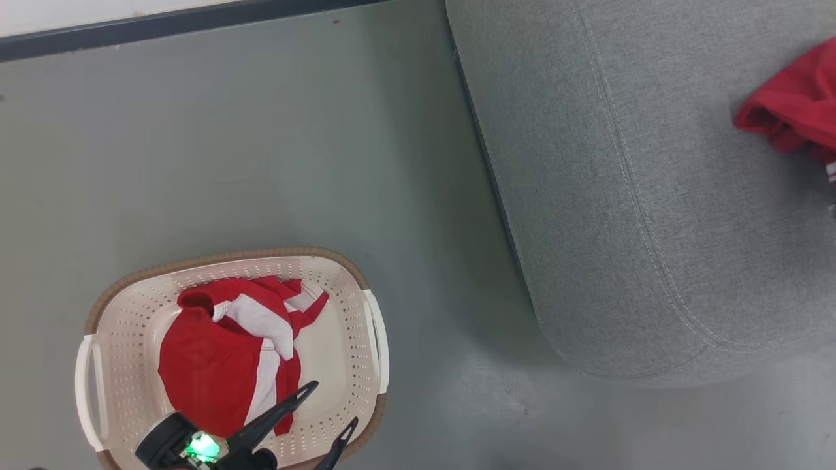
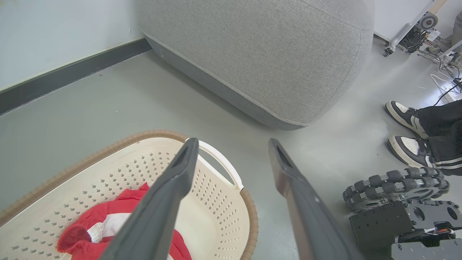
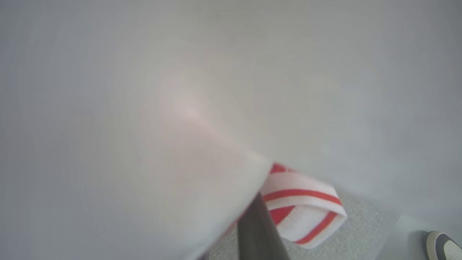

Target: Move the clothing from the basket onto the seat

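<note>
The left gripper (image 1: 334,403) is hovering over the near-right corner of the basket (image 1: 222,258), and its 2 dark fingers are standing wide apart with nothing between them. In the left wrist view the same gripper (image 2: 232,142) is pointing past the basket's white side handle (image 2: 222,162) toward the seat (image 2: 260,54). The basket is sitting on the grey floor (image 1: 261,163), well apart from the seat (image 1: 620,196). 1 red-and-white garment (image 1: 228,352) is lying crumpled inside the basket, covering most of its bottom. A second garment (image 1: 793,108) is showing at the right edge of the head view, over the top surface of the seat; whether it is resting there cannot be told. The right gripper (image 3: 245,209) is clamping this second garment: pale blurred cloth is draping across the lens, 1 dark finger (image 3: 258,231) is emerging from beneath it, and a folded red-and-white striped trim (image 3: 303,206) is hanging just beside that finger above the grey seat fabric (image 3: 361,231). A person's 2 shoes (image 2: 406,130) are standing on the floor near the robot's wheeled base (image 2: 393,184).
</note>
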